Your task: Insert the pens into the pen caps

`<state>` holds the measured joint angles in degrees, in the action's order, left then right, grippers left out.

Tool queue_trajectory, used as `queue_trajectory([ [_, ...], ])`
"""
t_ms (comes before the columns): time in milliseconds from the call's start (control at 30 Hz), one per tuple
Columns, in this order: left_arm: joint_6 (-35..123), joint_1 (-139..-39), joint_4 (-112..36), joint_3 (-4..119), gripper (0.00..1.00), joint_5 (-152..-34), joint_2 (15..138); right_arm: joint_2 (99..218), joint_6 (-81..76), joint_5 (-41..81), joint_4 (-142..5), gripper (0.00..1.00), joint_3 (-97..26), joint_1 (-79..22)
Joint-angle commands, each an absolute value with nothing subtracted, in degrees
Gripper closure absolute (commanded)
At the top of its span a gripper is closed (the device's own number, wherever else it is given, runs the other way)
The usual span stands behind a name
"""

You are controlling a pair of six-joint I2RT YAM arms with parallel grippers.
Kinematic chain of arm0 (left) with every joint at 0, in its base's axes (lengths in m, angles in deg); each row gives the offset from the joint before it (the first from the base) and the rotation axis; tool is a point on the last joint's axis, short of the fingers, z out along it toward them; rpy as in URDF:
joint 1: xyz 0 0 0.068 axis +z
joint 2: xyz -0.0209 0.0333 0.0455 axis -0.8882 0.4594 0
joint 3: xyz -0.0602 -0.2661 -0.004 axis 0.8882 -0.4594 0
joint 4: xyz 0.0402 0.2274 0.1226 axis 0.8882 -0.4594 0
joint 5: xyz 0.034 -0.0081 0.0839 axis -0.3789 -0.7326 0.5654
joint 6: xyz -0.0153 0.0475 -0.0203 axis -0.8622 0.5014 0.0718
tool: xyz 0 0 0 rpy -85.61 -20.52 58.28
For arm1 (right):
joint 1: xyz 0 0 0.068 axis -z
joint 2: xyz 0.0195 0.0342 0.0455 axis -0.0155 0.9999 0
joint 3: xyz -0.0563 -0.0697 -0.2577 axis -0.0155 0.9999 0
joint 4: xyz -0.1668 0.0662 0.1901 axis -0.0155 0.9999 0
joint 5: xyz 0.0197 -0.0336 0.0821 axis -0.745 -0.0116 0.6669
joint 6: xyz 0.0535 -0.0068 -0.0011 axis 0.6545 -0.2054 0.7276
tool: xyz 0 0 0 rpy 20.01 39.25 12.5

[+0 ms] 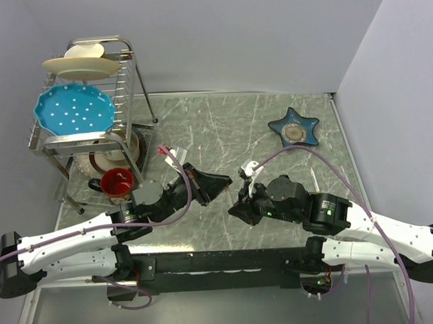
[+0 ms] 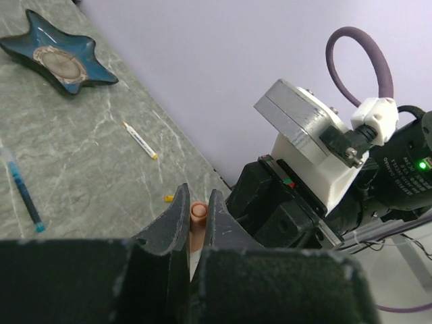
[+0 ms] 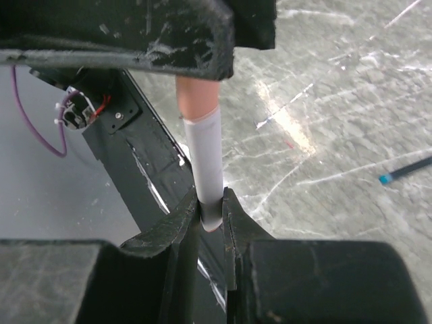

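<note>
My left gripper (image 2: 198,202) is shut on a reddish pen cap (image 2: 198,214), a short tube whose open end faces the camera. My right gripper (image 3: 211,202) is shut on a white-barrelled pen (image 3: 206,162). The pen's far end sits in the reddish cap (image 3: 197,98), held under the left gripper's black fingers. In the top view the two grippers (image 1: 228,183) (image 1: 241,202) meet tip to tip at the table's middle, and the pen is just visible between them. A white pen with a yellow end (image 2: 140,140), a tiny yellow cap (image 2: 169,198) and a blue pen (image 2: 22,190) lie on the table.
A blue star-shaped dish (image 1: 294,127) sits at the back right. A wire dish rack (image 1: 87,138) with plates stands at the back left, with a red mug (image 1: 117,182) at its foot. The loose white pen (image 1: 315,178) lies just beyond the right arm.
</note>
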<state>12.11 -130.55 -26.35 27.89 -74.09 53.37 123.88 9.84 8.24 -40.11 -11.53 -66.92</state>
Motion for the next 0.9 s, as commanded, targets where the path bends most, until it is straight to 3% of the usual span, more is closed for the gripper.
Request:
queue_trajectory([
  [0, 15.11, -136.92, -48.60, 24.57, 0.99, -81.41, 56.78, 122.88, 11.56, -1.89, -65.12, 1.00, -22.08, -62.39],
  [267, 17.50, -137.18, -44.80, 20.36, 0.99, -84.04, 52.48, 120.96, 13.84, 2.24, -67.67, 1.00, -19.35, -58.72],
  [400, 17.67, -137.09, -41.12, 17.46, 0.99, -86.06, 52.20, 121.13, 17.00, 10.67, -69.08, 1.00, -19.18, -54.23],
  [700, 13.81, -137.18, -31.45, 16.14, 0.99, -92.91, 55.19, 121.40, 16.14, 11.22, -75.92, 1.00, -16.02, -54.04],
  [867, 10.13, -136.57, -33.90, 14.55, 0.99, -97.22, 53.89, 118.24, 13.06, 14.19, -84.51, 1.00, -10.67, -52.73],
])
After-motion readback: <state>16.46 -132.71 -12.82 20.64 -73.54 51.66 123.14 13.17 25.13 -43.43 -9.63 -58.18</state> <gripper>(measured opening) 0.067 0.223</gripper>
